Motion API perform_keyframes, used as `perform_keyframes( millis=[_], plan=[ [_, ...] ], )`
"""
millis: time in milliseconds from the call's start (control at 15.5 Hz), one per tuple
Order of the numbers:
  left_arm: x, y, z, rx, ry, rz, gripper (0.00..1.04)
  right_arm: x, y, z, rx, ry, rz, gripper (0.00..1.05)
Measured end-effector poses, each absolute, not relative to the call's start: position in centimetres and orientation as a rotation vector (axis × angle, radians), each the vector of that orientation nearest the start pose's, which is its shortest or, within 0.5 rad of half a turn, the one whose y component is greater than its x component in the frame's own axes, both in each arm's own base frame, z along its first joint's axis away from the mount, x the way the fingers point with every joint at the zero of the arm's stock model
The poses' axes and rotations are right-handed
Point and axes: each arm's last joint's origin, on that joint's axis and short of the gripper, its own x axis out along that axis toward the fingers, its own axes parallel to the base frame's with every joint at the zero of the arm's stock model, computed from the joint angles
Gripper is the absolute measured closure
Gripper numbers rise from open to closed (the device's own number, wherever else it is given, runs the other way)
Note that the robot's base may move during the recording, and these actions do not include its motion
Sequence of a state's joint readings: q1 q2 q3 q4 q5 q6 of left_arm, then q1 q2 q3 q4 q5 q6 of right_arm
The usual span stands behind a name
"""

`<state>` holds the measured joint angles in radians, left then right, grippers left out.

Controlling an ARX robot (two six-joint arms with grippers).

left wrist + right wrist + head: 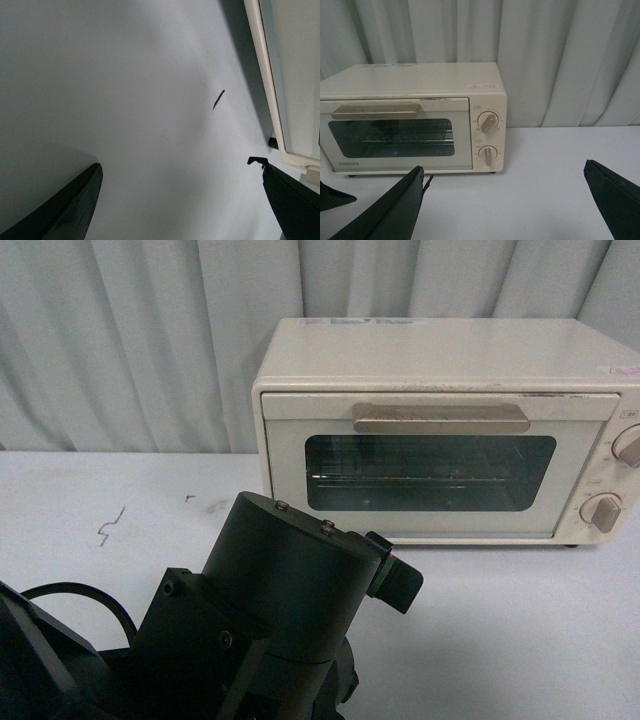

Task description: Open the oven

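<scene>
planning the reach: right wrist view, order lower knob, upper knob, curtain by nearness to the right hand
From the right hand:
1. lower knob, low on the oven front
2. upper knob, just above it
3. curtain, behind the oven

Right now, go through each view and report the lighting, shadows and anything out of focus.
Front view: soft even light, oven sharp, near arm dark and slightly soft. Left wrist view: table shadowed beside the oven; left end effector a dark, featureless silhouette. Right wrist view: oven crisp, logo readable; right end effector underexposed.
</scene>
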<state>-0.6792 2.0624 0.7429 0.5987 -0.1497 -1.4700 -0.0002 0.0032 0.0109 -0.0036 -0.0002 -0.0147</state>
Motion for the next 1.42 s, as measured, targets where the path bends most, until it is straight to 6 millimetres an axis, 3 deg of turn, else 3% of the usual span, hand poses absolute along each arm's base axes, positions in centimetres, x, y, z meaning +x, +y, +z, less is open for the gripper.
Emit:
perform_keyframes(
  millis=[129, 258, 322, 451, 516, 580, 709, 773, 1095, 1289, 1418],
  plan=[
    [26.4, -20.8, 5.0, -1.087, 0.877, 0.076, 0.07, 9.7, 0.0, 16.7, -0.015, -0.004, -0.004, 0.06],
    [26.4, -20.8, 5.0, -1.087, 0.878, 0.075, 0.07, 10.7, 0.3, 17.9, -0.117, -0.033, -0.201, 0.06],
    [26.4, -20.8, 5.0, -1.086, 0.876, 0.077, 0.07, 11.6, 0.0, 18.5, -0.166, -0.019, -0.311, 0.06],
    [26.4, -20.8, 5.0, -1.086, 0.876, 0.078, 0.07, 14.8, -0.1, 20.8, -0.263, -0.063, -0.306, 0.06],
    [26.4, -20.8, 5.0, -1.086, 0.876, 0.077, 0.07, 19.2, 0.2, 23.3, -0.368, -0.12, -0.261, 0.06],
    [26.4, -20.8, 5.0, -1.086, 0.875, 0.078, 0.07, 25.5, 0.9, 24.0, -0.567, -0.065, -0.167, 0.06],
    [26.4, -20.8, 5.0, -1.086, 0.875, 0.077, 0.07, 29.3, 1.9, 23.7, -0.738, -0.024, -0.085, 0.06],
    [26.4, -20.8, 5.0, -1.086, 0.875, 0.077, 0.07, 30.4, 2.3, 24.0, -0.804, -0.029, -0.059, 0.12],
    [26.4, -20.8, 5.0, -1.086, 0.875, 0.077, 0.07, 32.4, 3.3, 25.0, -1.024, -0.067, 0.014, 0.46],
    [26.4, -20.8, 5.0, -1.086, 0.875, 0.078, 0.07, 33.2, 4.4, 23.8, -1.175, -0.055, 0.121, 0.74],
    [26.4, -20.8, 5.0, -1.086, 0.876, 0.077, 0.07, 33.5, 4.9, 23.0, -1.231, -0.052, 0.17, 0.86]
  ],
)
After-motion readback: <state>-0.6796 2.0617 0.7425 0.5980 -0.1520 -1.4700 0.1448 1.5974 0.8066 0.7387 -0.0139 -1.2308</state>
